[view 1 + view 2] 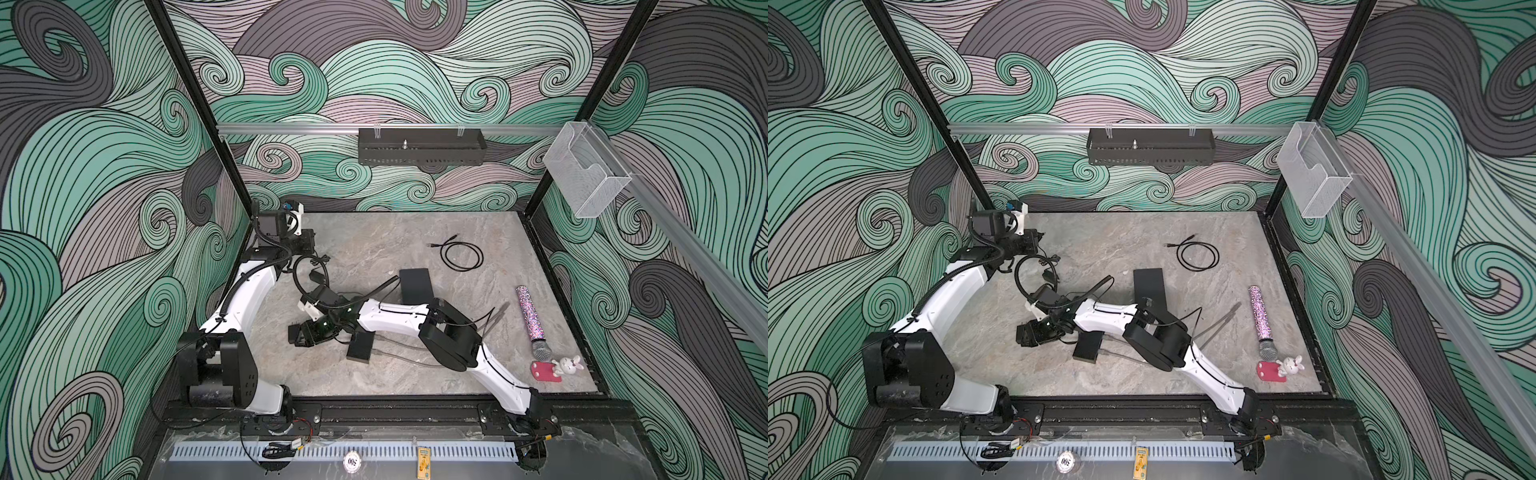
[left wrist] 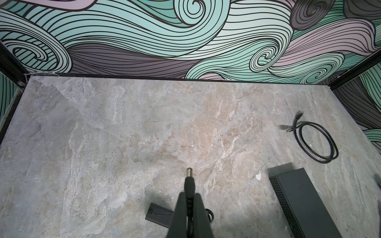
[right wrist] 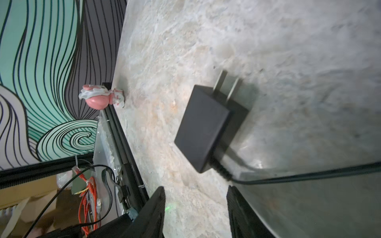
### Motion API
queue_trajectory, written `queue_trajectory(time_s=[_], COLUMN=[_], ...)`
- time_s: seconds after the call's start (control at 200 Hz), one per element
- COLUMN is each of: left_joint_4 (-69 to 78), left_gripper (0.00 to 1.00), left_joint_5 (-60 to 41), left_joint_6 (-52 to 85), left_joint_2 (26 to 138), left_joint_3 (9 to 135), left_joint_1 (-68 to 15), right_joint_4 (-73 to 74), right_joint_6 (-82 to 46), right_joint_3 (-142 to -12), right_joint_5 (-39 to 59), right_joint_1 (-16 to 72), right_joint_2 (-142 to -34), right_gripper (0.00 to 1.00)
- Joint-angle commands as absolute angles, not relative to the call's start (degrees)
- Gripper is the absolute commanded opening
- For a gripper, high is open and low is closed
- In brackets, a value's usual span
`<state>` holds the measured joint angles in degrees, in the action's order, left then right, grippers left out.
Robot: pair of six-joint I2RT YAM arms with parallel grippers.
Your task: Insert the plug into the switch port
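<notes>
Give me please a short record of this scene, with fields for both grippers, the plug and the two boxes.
left gripper: shut on the plug, metal tip exposed
right gripper: open, empty, facing the black adapter
black adapter: flat on the table, two prongs, cable attached
grey vented box: on the table, apart from the plug
port: not visible
plug inserted: no

You had both top views looking down from high above the front edge of the grey marbled tabletop [image 1: 374, 241]. Your left wrist camera sat high, facing the swirl-patterned back wall [image 2: 185, 41] past the black barrel plug [image 2: 189, 183]; it shared the coiled thin black cable [image 2: 324, 161] with them. Your right wrist camera, rolled sideways, looked closely at a black two-pronged power adapter [image 3: 206, 127].
</notes>
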<state>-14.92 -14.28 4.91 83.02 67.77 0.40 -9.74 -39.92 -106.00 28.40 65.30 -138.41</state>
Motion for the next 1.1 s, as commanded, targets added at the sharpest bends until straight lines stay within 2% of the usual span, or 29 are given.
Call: queue_trajectory(time_s=[0.0, 0.13, 0.25, 0.345, 0.41, 0.535, 0.56, 0.751, 0.941, 1.096], left_joint_4=[-13.86, -13.39, -12.8, -12.24, -11.89, -11.41, -11.5, -10.61, -9.96, -10.43], left_gripper=[0.0, 0.0, 0.0, 0.0, 0.0, 0.0, 0.0, 0.0, 0.0, 0.0], left_joint_5=[-15.2, -16.18, -18.37, -20.22, -20.82, -21.96, -22.06, -23.99, -26.37, -25.63], left_joint_6=[5.45, 5.49, 6.23, 7.25, 7.77, 7.95, 7.95, 9.81, 10.95, 9.37], left_joint_2=[82.03, 82.85, 83.98, 84.2, 83.91, 83.59, 83.71, 85.31, 85.92, 85.27], left_joint_3=[68.73, 68.51, 68.71, 68.88, 68.74, 68.55, 68.6, 68.52, 68.67, 68.09], left_joint_1=[1.23, 1.22, 1.23, 1.21, 1.15, 1.14, 1.14, 1.12, 0.84, -0.71], right_joint_4=[-7.86, -7.47, -7.58, -12.83, -16.36, -23.31, -24.46, -27.34, -22.75, -24.47], right_joint_6=[-39.66, -36.81, -35.4, -32.84, -31.47, -27.24, -26.5, -25.2, -28.09, -26.56], right_joint_3=[-102.53, -92.37, -79.89, -73.18, -70.65, -72.2, -73.0, -76.37, -70.46, -70.05], right_joint_5=[30.59, 28.09, 23.99, 16.66, 11.72, 11.38, 11.44, 12.02, 10.99, 9.46], right_joint_1=[64.12, 60.93, 55.03, 49.39, 45.83, 40.58, 40.13, 39.78, 39.81, 39.82], right_joint_2=[-132.42, -122.17, -109.74, -101.23, -97.86, -99.4, -100.31, -105.3, -105.6, -106.68], right_gripper=[0.51, 0.54, 0.62, 0.66, 0.65, 0.39, 0.37, 0.37, 0.4, 0.42])
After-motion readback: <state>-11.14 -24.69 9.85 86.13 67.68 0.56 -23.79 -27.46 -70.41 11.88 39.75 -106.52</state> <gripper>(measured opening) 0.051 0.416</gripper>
